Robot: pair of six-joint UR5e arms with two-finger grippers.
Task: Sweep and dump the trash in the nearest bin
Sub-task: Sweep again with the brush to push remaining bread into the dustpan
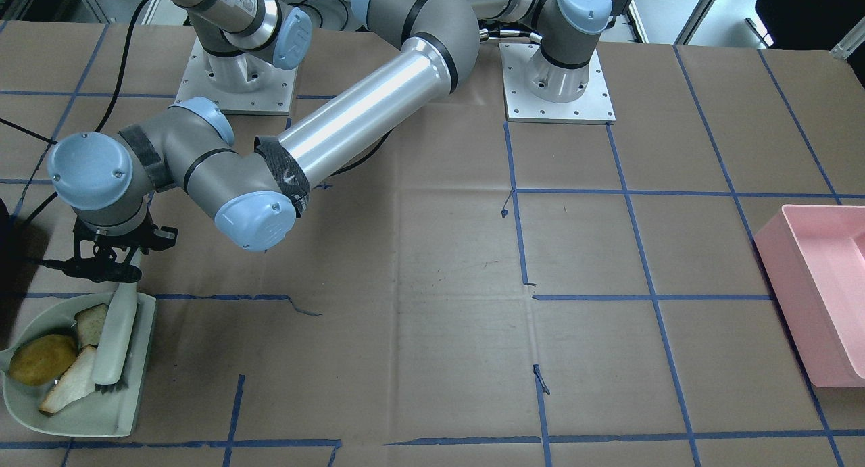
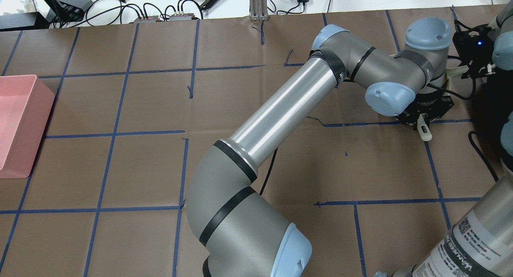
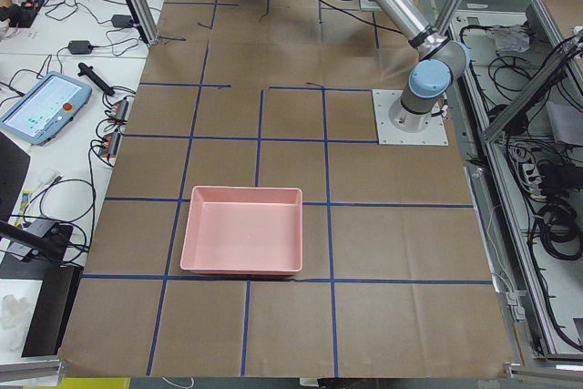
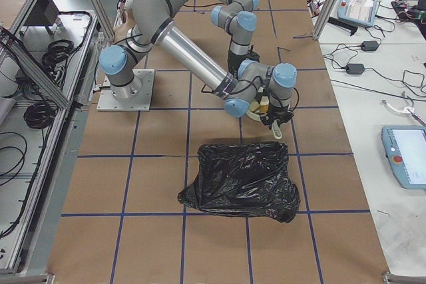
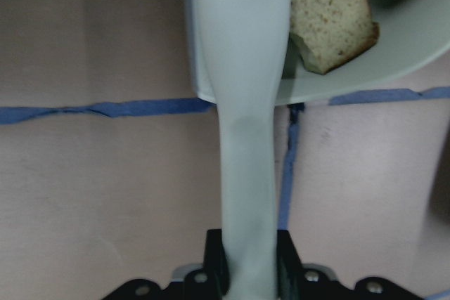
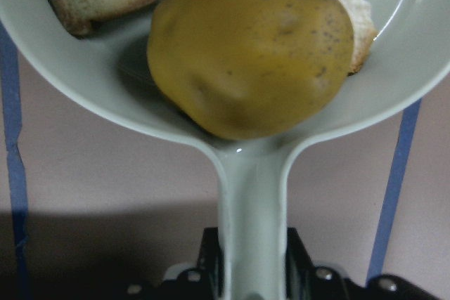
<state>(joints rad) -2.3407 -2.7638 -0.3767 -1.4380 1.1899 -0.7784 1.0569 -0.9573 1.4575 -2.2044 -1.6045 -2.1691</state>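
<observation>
A pale green dustpan [image 1: 88,423] sits near the middle of the table's length and holds the trash: a yellow-brown potato [image 1: 42,359] and two bread pieces [image 1: 91,324] [image 1: 67,386]. My left gripper [image 1: 111,264] is shut on the handle of a white brush [image 1: 111,342]. The brush head lies in the pan beside the bread. In the left wrist view the left gripper [image 5: 249,272] clamps the brush handle [image 5: 242,138]. In the right wrist view my right gripper [image 6: 253,268] is shut on the dustpan handle [image 6: 253,201], with the potato [image 6: 249,50] just ahead in the pan.
A black trash bag [image 4: 243,181] lies open on the table right beside the dustpan. A pink bin [image 1: 821,291] stands at one end of the table. Blue tape lines cross the brown paper cover. The left arm's forearm [image 2: 280,108] stretches across the table.
</observation>
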